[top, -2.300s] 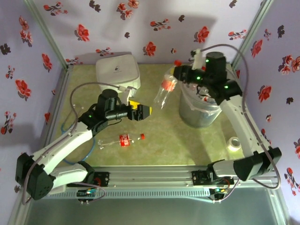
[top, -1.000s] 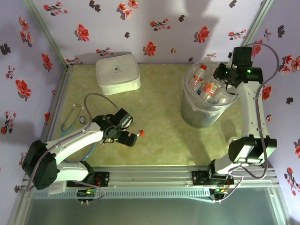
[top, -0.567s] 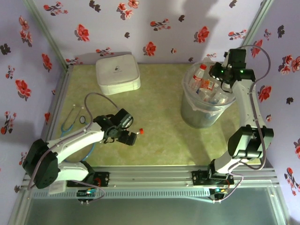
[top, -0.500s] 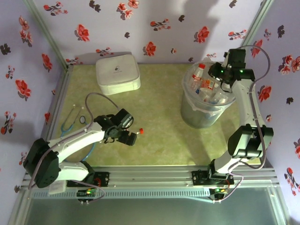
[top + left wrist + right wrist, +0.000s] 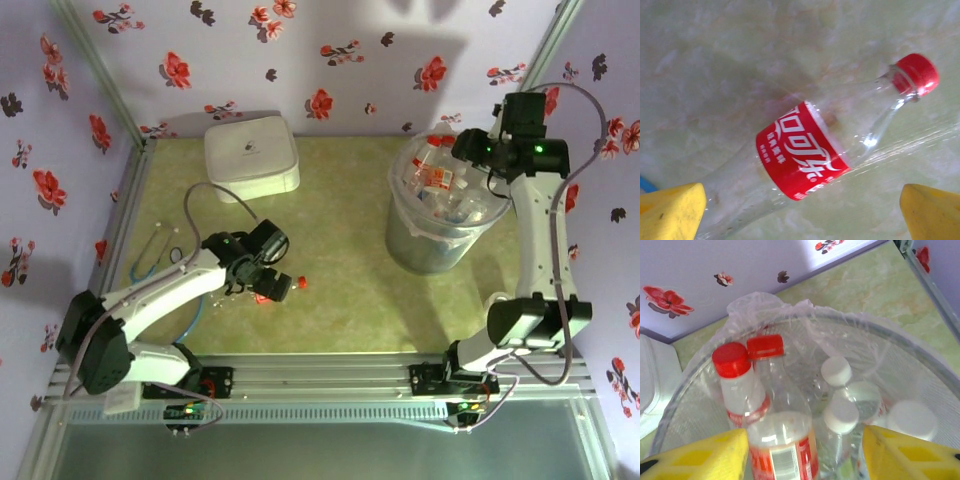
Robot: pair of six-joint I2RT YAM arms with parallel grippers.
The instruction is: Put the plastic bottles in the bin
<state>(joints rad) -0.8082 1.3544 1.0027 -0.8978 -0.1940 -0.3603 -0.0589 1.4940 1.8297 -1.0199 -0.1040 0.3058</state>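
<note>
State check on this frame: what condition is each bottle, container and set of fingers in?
Red-label bottle: capped, lying on its side on the table, ungripped.
Left fingers: open, flanking that bottle.
Bin: upright, lined with a clear bag, partly filled.
Bottles in the bin: capped, mostly upright.
Right fingers: open above the bin, holding nothing.
White box: closed.

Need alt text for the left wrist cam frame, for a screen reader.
A clear plastic bottle with a red label and red cap lies on its side on the pale green table, cap pointing upper right. The left gripper is open, its yellow fingertips at the two bottom corners.
</note>
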